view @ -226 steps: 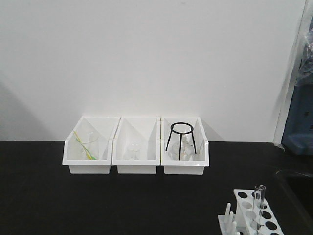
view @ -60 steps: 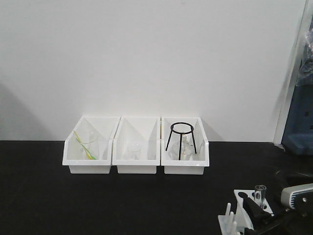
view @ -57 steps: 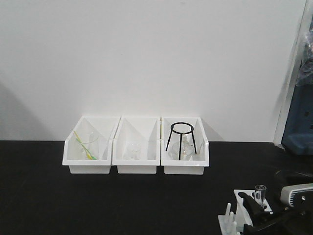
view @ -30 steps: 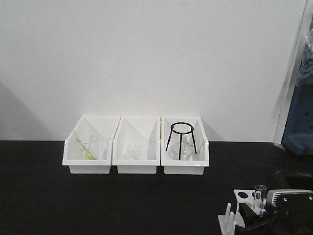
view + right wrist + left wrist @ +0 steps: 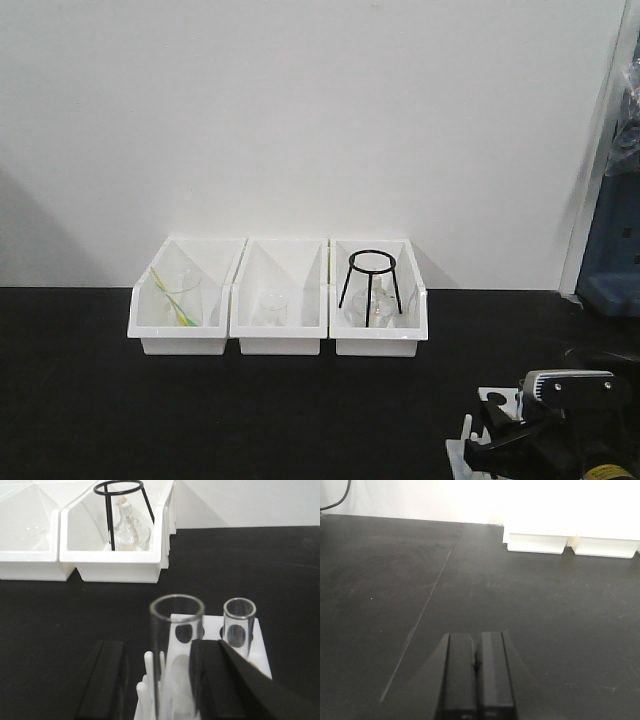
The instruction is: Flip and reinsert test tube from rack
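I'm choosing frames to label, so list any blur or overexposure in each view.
Left wrist view: the white bins are blown out to white. Right wrist view: the test tube near the lens looks soft-edged. Front-facing view: evenly lit but coarse, the rack cut by the bottom edge.

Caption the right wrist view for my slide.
Right end effector, open, straddles an upright test tube in the white rack; a twin tube stands beside it, white bins behind.

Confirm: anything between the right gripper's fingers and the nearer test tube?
Nothing visible. The slim clear glass test tube stands upright in the white plastic rack, between the right gripper's open black fingers. Its twin tube stands outside that gap.
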Controlling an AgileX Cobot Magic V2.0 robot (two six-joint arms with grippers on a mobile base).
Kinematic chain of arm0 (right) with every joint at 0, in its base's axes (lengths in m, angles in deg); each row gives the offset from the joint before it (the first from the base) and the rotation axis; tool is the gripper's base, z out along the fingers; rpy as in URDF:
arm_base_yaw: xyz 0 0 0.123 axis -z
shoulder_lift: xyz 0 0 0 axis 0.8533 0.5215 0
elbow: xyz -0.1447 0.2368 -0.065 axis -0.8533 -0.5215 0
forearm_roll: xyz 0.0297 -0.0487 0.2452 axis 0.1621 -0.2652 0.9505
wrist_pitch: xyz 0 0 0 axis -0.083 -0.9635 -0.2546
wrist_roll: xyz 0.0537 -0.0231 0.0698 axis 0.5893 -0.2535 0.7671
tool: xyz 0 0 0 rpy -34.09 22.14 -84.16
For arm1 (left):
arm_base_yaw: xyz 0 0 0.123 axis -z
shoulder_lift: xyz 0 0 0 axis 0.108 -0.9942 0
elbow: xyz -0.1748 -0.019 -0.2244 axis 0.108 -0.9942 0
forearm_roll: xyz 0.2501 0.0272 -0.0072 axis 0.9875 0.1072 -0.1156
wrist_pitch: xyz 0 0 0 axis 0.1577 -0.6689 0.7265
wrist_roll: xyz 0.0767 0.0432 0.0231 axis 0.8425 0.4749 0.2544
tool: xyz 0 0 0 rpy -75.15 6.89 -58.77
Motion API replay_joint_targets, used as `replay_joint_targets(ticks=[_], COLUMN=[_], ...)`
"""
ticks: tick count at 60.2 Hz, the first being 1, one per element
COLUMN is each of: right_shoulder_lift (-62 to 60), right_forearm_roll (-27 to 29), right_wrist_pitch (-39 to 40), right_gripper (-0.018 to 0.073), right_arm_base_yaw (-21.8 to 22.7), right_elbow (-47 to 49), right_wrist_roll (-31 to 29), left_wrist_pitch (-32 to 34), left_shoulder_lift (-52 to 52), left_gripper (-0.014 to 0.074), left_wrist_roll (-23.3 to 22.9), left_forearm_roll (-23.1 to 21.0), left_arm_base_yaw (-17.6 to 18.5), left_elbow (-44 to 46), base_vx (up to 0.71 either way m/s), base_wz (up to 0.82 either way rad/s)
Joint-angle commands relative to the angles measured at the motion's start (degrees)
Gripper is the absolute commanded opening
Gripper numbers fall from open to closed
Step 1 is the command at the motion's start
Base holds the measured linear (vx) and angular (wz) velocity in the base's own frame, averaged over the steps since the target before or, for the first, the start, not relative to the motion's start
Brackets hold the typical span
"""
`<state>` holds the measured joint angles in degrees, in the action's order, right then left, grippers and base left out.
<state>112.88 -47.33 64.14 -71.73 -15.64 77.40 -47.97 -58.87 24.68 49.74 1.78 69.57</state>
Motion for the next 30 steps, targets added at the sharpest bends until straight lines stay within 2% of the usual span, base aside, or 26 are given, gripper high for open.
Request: replay_joint_targets(ticks=[1,30], right_shoulder_lift=[-1.7,-1.8], right_forearm_roll=[0.2,0.5], right_wrist_pitch=[4.0,2.6], right_gripper=[0.0309,0.004], right_arm_base_yaw=[0.0,0.0], right_elbow=[1.5,1.5], right_wrist_roll=[0.0,0.0], left_wrist_pitch=[5.0,5.0], left_shoulder_lift=[0.7,0.7], left_gripper=[-0.0006,-0.0006], left_wrist_roll=[0.0,0.0], left_forearm_roll=[-0.2,-0.2], left_arm_base_yaw=[0.4,0.4], left_elbow=[-0.1,-0.1], base_vx=[0.0,0.0], base_wz=[0.0,0.0])
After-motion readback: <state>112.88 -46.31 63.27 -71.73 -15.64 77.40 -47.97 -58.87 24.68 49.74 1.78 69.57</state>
